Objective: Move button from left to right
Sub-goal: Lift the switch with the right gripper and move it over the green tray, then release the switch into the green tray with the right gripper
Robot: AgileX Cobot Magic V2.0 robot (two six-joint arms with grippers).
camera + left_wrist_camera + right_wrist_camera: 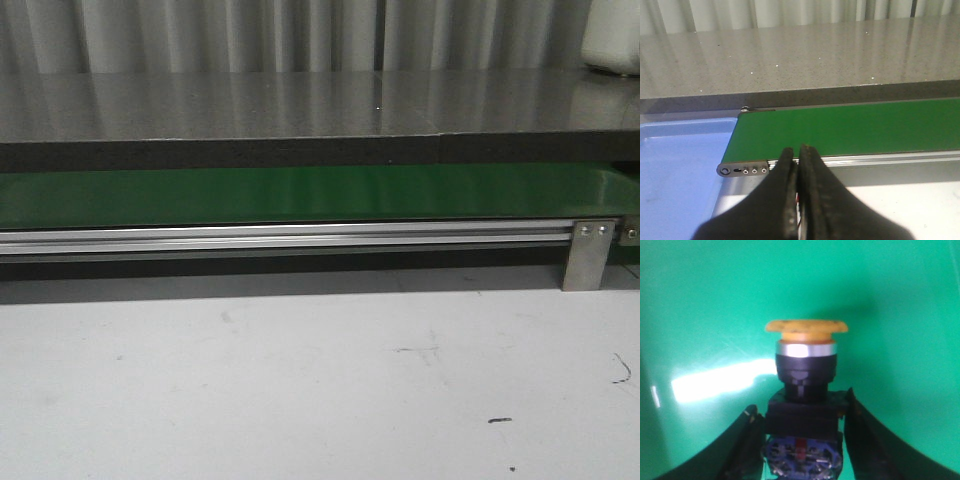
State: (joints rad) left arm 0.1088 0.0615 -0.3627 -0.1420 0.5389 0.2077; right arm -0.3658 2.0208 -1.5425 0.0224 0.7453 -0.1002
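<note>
While the right tool (802,435) has the push-button (805,385) pinched between its fingers by the black body, the grip looks pretty low down, with the orange-yellow cap sticking out well past the fingertips over the green conveyor belt (700,300). That's where I'd worry: a top-heavy part held near its base could pivot or slip if the arm swings fast or the fingers ease off early, and it'd drop or tip onto the belt instead of sitting down clean. Can't tell from the wrist view whether it's touching the belt or hanging above it. Left tool (799,165) is pressed together with nothing in it, parked by the belt's end near a blue tray (675,165), so no backup there. Front view shows neither arm, just belt and grey surface (300,390).
</note>
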